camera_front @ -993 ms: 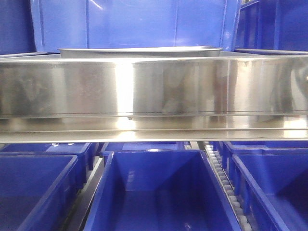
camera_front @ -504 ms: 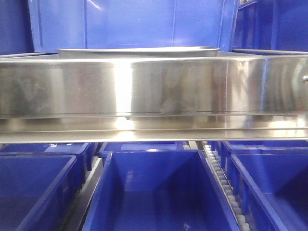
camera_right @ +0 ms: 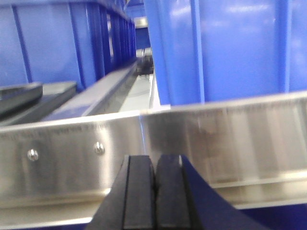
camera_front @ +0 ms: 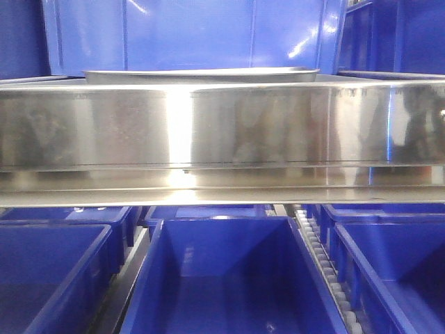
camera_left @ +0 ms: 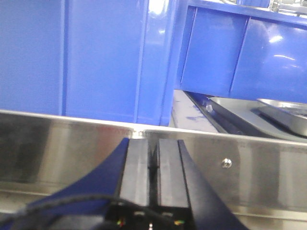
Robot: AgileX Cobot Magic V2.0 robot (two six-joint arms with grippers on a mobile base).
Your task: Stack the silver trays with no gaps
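Behind the rail (camera_front: 222, 129) a tray (camera_front: 201, 73) before blue bins (camera_front: 188, 31), my left gripper (camera_left: 153, 160) pressed together, my right gripper (camera_right: 154, 184) likewise, both empty, facing the rail.

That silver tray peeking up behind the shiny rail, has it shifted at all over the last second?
No. The silver tray sits in the same spot behind the steel rail, its ends at the same places along the rail's top edge; only reflections on the rail's right end changed.

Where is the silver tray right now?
In the front view, the silver tray sits top centre, just behind the long steel rail and before a tall blue bin.
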